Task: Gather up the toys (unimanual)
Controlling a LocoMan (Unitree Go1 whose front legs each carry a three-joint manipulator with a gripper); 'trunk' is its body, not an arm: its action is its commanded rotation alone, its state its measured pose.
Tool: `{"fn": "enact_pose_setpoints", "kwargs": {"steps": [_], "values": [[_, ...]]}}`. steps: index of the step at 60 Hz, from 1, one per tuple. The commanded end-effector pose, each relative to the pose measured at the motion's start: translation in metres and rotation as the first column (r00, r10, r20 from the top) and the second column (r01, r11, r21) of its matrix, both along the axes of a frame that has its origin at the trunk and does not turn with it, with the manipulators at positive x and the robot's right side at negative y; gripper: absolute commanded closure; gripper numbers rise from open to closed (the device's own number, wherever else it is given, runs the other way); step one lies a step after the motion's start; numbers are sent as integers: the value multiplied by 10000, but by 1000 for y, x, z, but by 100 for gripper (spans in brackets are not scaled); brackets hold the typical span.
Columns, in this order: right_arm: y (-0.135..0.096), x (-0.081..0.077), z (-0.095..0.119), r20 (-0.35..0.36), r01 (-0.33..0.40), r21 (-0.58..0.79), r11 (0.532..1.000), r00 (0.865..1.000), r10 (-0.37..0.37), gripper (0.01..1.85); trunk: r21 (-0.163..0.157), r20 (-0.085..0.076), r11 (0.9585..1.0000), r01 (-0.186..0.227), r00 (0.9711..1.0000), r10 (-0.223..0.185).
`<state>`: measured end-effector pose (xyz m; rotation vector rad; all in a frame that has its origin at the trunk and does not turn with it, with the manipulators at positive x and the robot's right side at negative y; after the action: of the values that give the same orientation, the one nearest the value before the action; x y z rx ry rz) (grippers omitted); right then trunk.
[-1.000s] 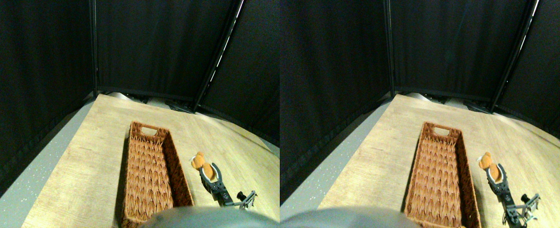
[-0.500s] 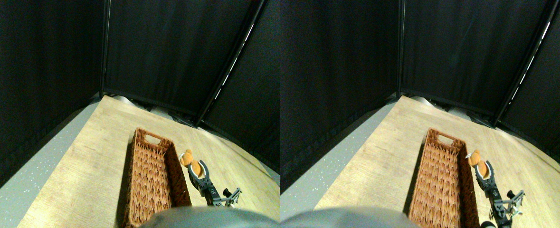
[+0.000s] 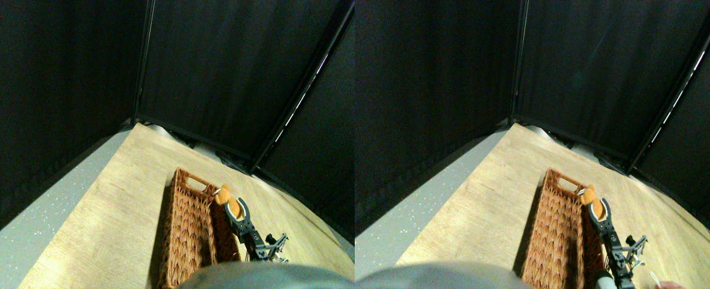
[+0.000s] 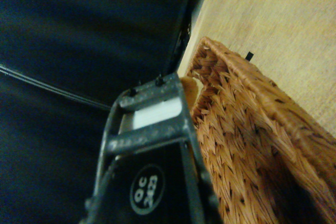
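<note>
carrying: i have one orange plush toy [image 3: 223, 195] pinched between the jaws of the right gripper [image 3: 232, 208]
toy position: held above the right wall of the woven basket [image 3: 181, 224], near its far end, not yet released
basket: as far as i can see, no toys inside
done: one toy picked up
left: i judge the drop remains; no other toys in view on the wooden table [image 3: 114, 205]
</note>
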<state>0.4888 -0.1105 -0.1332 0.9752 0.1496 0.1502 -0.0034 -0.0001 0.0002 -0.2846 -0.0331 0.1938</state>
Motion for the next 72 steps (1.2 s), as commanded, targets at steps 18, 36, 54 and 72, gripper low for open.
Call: {"fn": "enact_pose_setpoints", "kwargs": {"steps": [18,36,54,72], "values": [[0,2,-7,-648,-16,225,9997,9979,31,131,-59,-371,9999,-118,9992,115],[-4,-1,0,-679,-193,-324,9993,9975,170,59,69,-343,10000,-21,9994,23],[-16,1,1,1100,1059,-527,9930,9889,-996,130,251,-385,9995,167,9991,-157],[-49,6,8,1809,2501,-466,9671,9543,-2381,180,600,-461,9963,610,9972,-582]]}}
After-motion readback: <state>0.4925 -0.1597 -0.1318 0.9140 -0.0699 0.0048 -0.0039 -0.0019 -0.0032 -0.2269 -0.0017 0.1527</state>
